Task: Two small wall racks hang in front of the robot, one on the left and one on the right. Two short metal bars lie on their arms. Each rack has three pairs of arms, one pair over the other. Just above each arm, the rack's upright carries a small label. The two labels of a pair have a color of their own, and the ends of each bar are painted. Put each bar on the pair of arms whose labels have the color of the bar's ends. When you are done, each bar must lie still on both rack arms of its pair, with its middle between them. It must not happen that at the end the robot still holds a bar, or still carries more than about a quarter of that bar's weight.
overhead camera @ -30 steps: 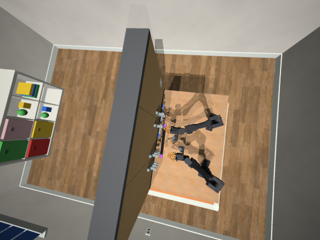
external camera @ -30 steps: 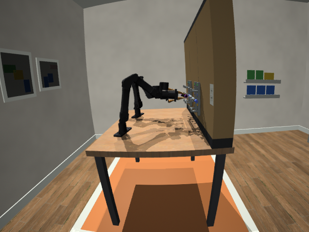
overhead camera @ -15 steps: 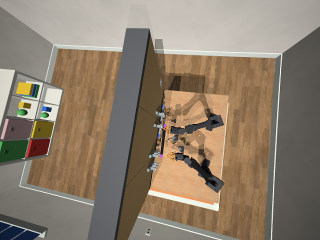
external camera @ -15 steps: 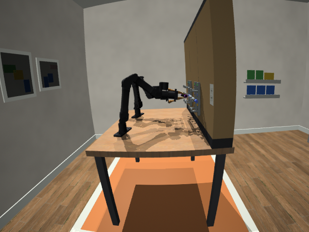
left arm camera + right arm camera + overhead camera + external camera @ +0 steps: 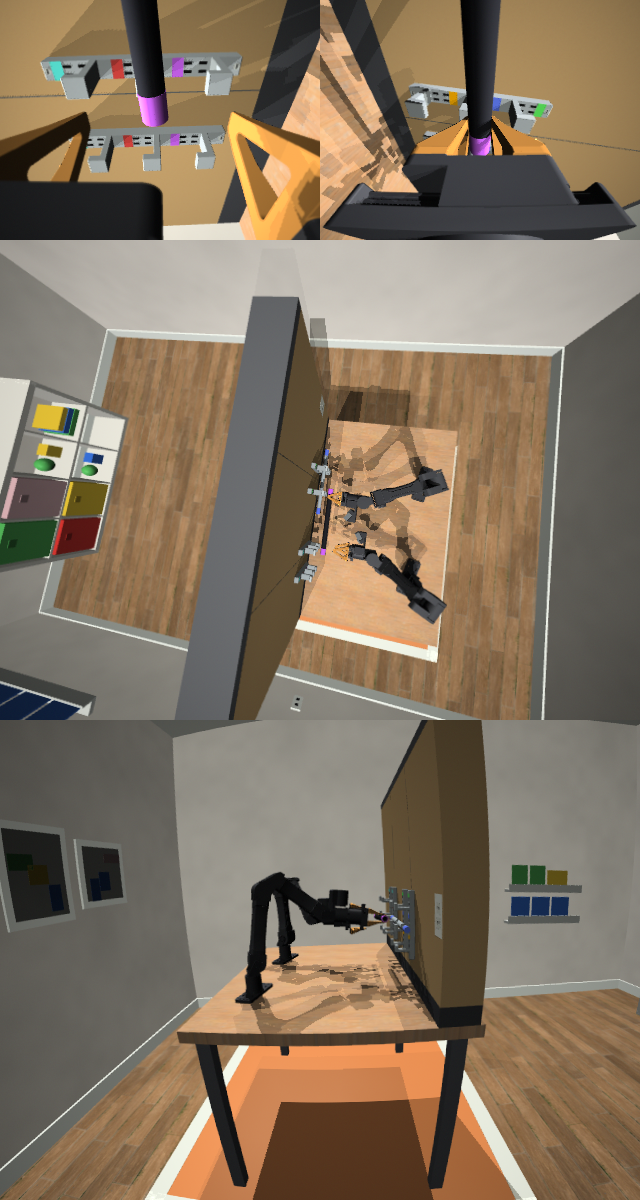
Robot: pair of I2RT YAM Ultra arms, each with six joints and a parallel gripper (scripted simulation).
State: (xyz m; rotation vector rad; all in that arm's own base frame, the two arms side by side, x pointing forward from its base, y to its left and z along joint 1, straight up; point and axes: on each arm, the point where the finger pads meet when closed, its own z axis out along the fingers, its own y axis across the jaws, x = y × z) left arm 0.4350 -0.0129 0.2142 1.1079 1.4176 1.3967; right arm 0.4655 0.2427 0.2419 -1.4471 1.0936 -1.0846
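Note:
The black bar with purple ends (image 5: 326, 524) (image 5: 142, 45) (image 5: 481, 65) is held out in front of the racks. My right gripper (image 5: 331, 497) (image 5: 381, 919) (image 5: 479, 120) is shut on it near one purple end. My left gripper (image 5: 334, 551) (image 5: 159, 120) is open, its fingers on either side of the other purple end in its wrist view, the bar seemingly just ahead. The left rack (image 5: 221, 134) has teal, red and purple labels, purple lowest; its arms look bare. The right rack (image 5: 506, 105) has green, blue and orange labels. The blue-ended bar (image 5: 326, 452) (image 5: 406, 929) lies across its arms, seemingly at mid height.
The brown wall panel (image 5: 273, 529) (image 5: 413, 838) stands behind both racks, with a dark strip along its foot. The table top (image 5: 361, 596) (image 5: 320, 1024) lies below both arms. The purple-ended bar spans the gap between the two grippers.

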